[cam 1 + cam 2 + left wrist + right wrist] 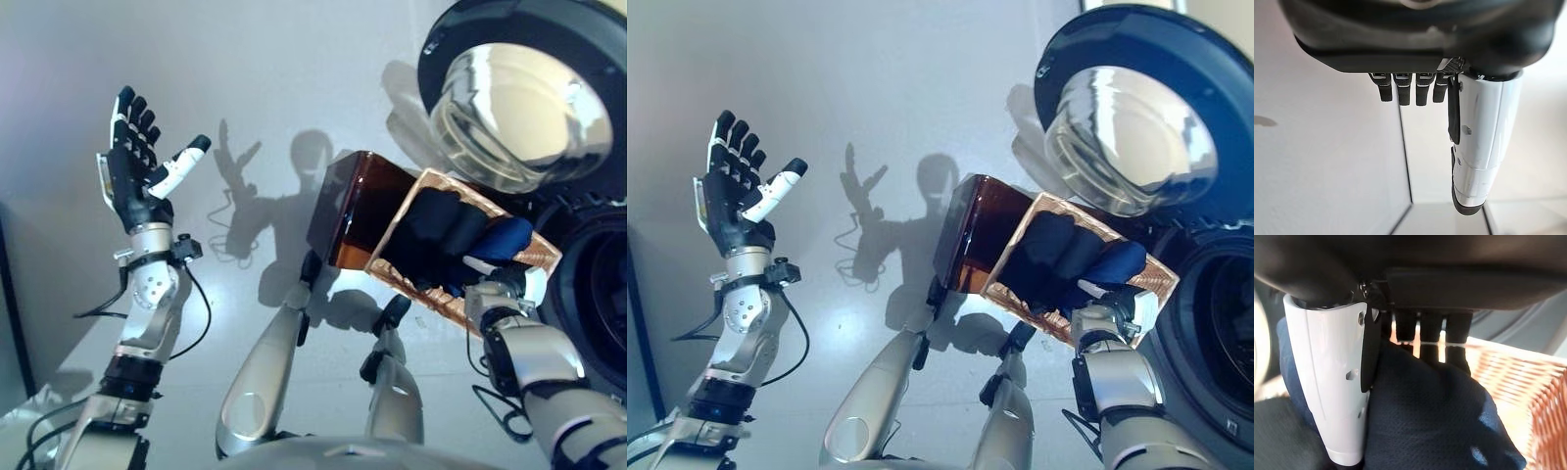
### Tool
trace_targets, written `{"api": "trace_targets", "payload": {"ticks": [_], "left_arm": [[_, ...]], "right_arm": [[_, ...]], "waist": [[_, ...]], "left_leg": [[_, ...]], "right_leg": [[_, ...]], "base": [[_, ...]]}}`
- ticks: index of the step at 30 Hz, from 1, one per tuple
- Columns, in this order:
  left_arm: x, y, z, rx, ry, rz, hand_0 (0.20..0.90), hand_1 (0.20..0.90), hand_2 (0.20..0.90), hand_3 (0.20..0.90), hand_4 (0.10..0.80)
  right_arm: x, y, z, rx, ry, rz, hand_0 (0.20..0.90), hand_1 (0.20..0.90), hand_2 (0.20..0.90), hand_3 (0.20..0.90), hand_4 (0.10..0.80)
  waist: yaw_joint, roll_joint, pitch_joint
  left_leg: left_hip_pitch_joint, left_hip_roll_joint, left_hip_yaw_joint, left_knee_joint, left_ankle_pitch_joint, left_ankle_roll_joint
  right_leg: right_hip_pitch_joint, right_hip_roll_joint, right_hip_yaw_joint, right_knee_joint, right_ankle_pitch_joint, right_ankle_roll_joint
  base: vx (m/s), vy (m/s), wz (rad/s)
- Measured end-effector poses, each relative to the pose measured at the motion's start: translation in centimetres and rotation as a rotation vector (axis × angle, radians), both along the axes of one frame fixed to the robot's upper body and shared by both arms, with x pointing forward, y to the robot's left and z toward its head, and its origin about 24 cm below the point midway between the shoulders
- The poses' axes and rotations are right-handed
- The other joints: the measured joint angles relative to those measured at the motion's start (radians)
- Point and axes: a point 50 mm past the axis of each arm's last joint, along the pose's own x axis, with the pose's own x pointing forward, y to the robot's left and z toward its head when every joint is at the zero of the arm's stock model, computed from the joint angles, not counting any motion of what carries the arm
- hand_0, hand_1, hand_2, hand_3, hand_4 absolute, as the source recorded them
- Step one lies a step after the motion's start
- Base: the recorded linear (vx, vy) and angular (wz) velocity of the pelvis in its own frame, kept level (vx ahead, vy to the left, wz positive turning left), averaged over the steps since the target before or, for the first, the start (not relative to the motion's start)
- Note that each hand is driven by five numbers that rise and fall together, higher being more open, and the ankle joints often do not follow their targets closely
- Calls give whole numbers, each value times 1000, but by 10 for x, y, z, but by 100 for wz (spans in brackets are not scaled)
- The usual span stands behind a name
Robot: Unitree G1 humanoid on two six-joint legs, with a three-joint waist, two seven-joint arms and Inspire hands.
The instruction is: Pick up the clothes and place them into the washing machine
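Observation:
A shallow wicker basket [542, 257] rests on a dark brown box [353, 211] beside the washing machine. Dark clothes [441, 230] lie in it. My right hand [487, 271] reaches into the basket. Its thumb [1327, 382] and fingers [1457, 345] close on a dark blue cloth [1425, 421], which also shows in the left eye view [505, 238]. The basket's weave [1508, 377] shows past the fingers. My left hand [137, 162] is raised high at the left, open and empty, with straight fingers [1405, 90] and thumb [1484, 137].
The washing machine's round door [519, 88] stands open above the basket, with its glass bowl facing out. The dark drum opening [598, 294] lies at the right edge, just beyond the basket. A pale grey floor [294, 78] spreads to the left.

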Motion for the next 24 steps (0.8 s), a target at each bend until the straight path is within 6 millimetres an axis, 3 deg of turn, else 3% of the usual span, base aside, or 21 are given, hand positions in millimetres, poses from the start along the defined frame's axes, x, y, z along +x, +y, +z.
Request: {"api": "trace_targets", "payload": {"ticks": [4, 7, 10, 14, 16, 20, 24], "left_arm": [[-2, 4, -14, -1, 59, -3, 900, 900, 900, 900, 800], [-7, 8, -25, 2, 107, 3, 900, 900, 900, 900, 800], [-13, 11, -33, 7, 137, 2, 900, 900, 900, 900, 800], [-21, 22, -41, 1, 165, 50, 900, 900, 900, 900, 800], [-23, 25, -43, -1, 173, 60, 900, 900, 900, 900, 800], [-24, 24, -47, -20, 181, 68, 900, 900, 900, 900, 800], [-28, 29, -53, -37, 203, 108, 900, 900, 900, 900, 800]], "right_arm": [[-2, 1, -4, 107, -114, -52, 200, 200, 200, 200, 300], [-13, 9, -22, 191, -151, -58, 200, 200, 200, 200, 300], [-30, 16, -41, 306, -221, -119, 200, 200, 200, 200, 300], [-39, 45, -55, 478, -422, -153, 200, 200, 200, 200, 300], [-40, 55, -58, 519, -444, -171, 200, 200, 200, 200, 300], [-45, 55, -57, 500, -470, -194, 200, 200, 200, 200, 300], [-31, 50, -35, 434, -568, -209, 200, 200, 200, 200, 300]], "waist": [[-35, -3, -9], [-56, -8, -19], [-84, -19, -82], [-121, -27, -106], [-139, -26, -107], [-144, -9, -111], [-158, 32, -97]], "left_leg": [[40, -1, 19, 0, 4, 11], [134, -1, 37, -22, -13, 20], [165, 3, 44, -41, -15, 22], [214, 14, 62, -53, -17, 38], [226, 17, 63, -55, -17, 39], [232, 23, 69, -55, -19, 36], [212, 36, 96, -33, -23, 37]], "right_leg": [[34, -1, 8, -5, 15, 3], [122, 0, 23, -38, 15, 3], [145, 6, 28, -54, 16, 2], [171, 18, 54, -60, 24, 1], [172, 23, 71, -63, 29, -3], [170, 28, 89, -68, 33, -11], [112, 32, 111, -13, 24, -21]], "base": [[28, -31, -10], [18, -33, -20], [-30, -31, -13], [-51, -16, -24], [-53, -22, -31], [-70, 0, -16], [-152, -9, -16]]}}
